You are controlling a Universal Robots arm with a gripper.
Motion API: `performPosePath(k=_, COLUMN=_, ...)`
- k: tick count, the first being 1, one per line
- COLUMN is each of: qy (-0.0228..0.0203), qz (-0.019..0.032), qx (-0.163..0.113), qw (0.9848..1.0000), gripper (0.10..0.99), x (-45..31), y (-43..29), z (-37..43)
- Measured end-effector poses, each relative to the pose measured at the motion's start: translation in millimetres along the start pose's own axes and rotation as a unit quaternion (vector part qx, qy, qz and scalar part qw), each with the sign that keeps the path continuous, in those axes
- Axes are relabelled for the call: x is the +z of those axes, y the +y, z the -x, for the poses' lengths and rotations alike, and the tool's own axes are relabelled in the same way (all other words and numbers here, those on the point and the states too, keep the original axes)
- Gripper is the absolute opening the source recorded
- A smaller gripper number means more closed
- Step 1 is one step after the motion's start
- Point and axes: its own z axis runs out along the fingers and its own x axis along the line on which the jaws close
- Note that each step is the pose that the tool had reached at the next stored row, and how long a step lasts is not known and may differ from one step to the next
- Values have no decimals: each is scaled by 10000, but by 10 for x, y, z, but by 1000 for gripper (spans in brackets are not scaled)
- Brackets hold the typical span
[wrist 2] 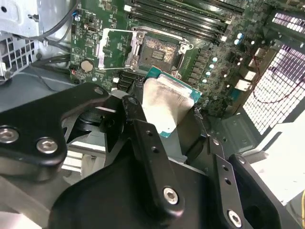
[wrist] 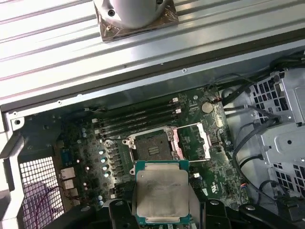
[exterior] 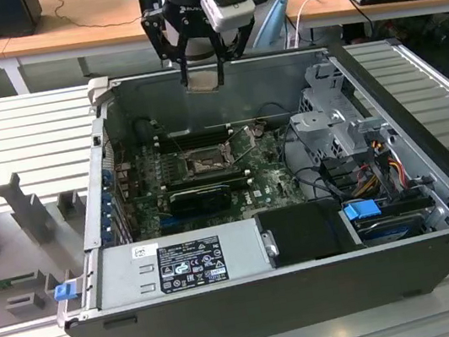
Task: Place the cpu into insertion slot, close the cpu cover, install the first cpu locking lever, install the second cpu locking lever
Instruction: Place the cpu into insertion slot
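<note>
Hanging clamped between the fingers of the end effector [exterior: 203,76], the cpu [wrist: 162,193] shows its dull metal top in both wrist views. In the exterior view it hovers over the twelve o'clock edge of the open computer case [exterior: 312,291]. The insertion slot [wrist: 151,145] lies lower down toward six o'clock, uncovered. The cpu cover [wrist: 193,142] is flipped open just beside the slot on the green motherboard [wrist: 190,102].

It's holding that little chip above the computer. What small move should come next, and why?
Probably ease it down toward the insertion slot. The pincer grips the cpu high above it, the slot lies bare, and the cpu cover is swung open beside it, so nothing visible blocks the way.
</note>
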Motion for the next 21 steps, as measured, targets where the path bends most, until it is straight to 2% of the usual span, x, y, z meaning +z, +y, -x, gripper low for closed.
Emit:
performPosePath(k=1, qy=-21, qz=4, qx=238, qw=9997, gripper=529, x=6, y=0, z=0)
performPosePath(k=2, qy=-27, qz=5, qx=312, qw=9995, gripper=529, x=21, y=-1, z=1)
performPosePath(k=6, qy=-29, qz=1, qx=328, qw=9995, gripper=529, x=59, y=-5, z=1)
performPosePath(k=15, qy=-48, qz=6, qx=536, qw=9985, gripper=529, x=66, y=-6, z=1)
performPosePath(k=21, qy=-77, qz=11, qx=862, qw=9962, gripper=529, x=75, y=-7, z=1)
